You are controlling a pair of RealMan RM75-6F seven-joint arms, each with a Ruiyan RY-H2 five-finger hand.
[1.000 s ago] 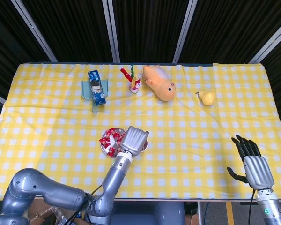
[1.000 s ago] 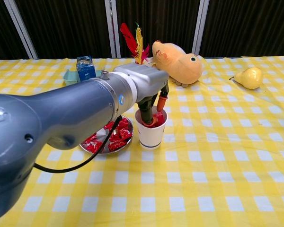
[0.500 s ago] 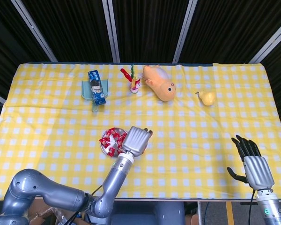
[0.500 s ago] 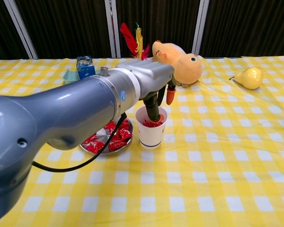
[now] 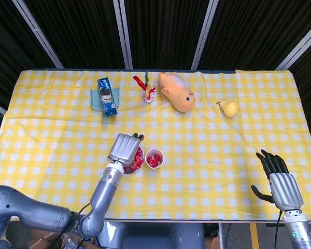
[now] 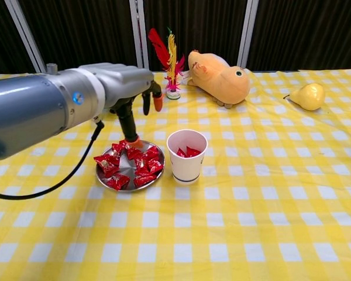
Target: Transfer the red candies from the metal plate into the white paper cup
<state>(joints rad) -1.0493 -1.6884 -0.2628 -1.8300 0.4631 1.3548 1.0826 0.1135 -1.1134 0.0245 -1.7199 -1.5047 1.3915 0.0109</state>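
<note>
The metal plate [image 6: 126,170] holds several red candies [image 6: 141,167] on the yellow checked cloth. Just right of it stands the white paper cup [image 6: 187,157], with a few red candies [image 6: 188,152] inside. My left hand [image 6: 126,88] hovers over the plate with its fingers apart and pointing down. One fingertip [image 6: 132,141] is well above the candies at the plate's far edge, and the hand holds nothing. In the head view the left hand [image 5: 125,149] covers most of the plate, beside the cup [image 5: 154,158]. My right hand [image 5: 280,179] lies open at the front right, far from both.
Along the back of the table stand a blue carton in a teal holder [image 5: 107,97], a feather shuttlecock [image 6: 171,64], an orange plush toy [image 6: 219,73] and a yellow pear [image 6: 307,95]. The front edge runs just below the right hand.
My left hand has lifted out of the cup and swung left, and it now sits over the plate. The right hand has not moved.
</note>
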